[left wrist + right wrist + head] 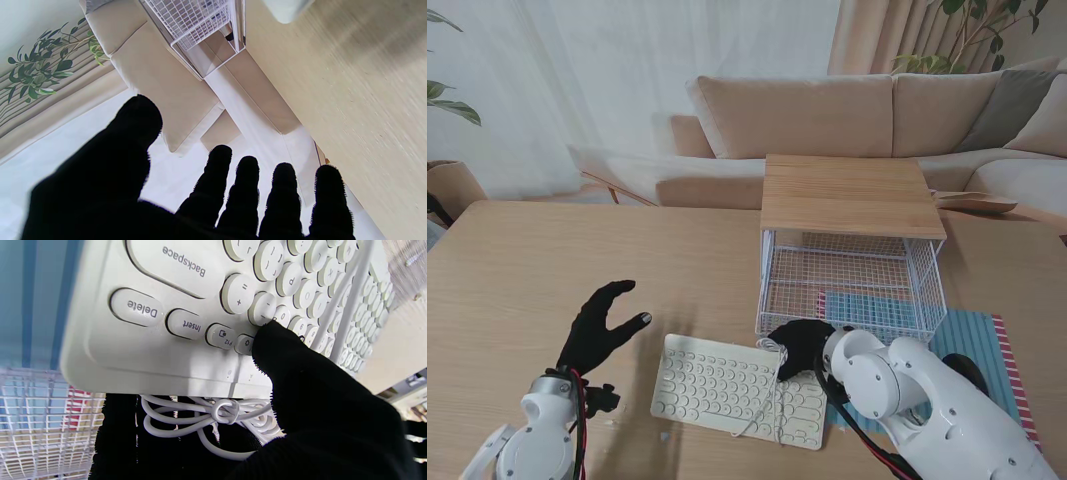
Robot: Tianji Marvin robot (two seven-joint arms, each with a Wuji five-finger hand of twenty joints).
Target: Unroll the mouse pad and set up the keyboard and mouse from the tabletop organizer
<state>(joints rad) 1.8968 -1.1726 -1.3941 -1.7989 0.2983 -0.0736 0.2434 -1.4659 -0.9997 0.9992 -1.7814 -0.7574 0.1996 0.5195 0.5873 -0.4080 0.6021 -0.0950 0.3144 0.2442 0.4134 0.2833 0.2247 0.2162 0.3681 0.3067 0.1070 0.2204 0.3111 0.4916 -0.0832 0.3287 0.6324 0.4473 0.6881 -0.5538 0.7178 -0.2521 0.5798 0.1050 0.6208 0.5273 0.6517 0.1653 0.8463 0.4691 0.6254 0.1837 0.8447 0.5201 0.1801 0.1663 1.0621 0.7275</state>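
Observation:
The cream keyboard (727, 388) with round keys lies nearer to me than the organizer (847, 195), its right end at the edge of the blue striped mouse pad (982, 335). My right hand (802, 345) is half open at the keyboard's far right corner. In the right wrist view its thumb (293, 373) presses the top key row of the keyboard (186, 283), and the other fingers sit under the edge with the bundled white cable (227, 413). My left hand (602, 325) hovers open left of the keyboard, its fingers (233, 186) spread. A dark rounded object (967, 368), possibly the mouse, sits on the pad behind my right arm.
The organizer is a white wire basket (857, 285) under a wooden top, standing at the table's middle right, and the pad runs partly beneath it. A loose cable (762, 412) crosses the keyboard's keys. A sofa stands beyond the table (527, 270).

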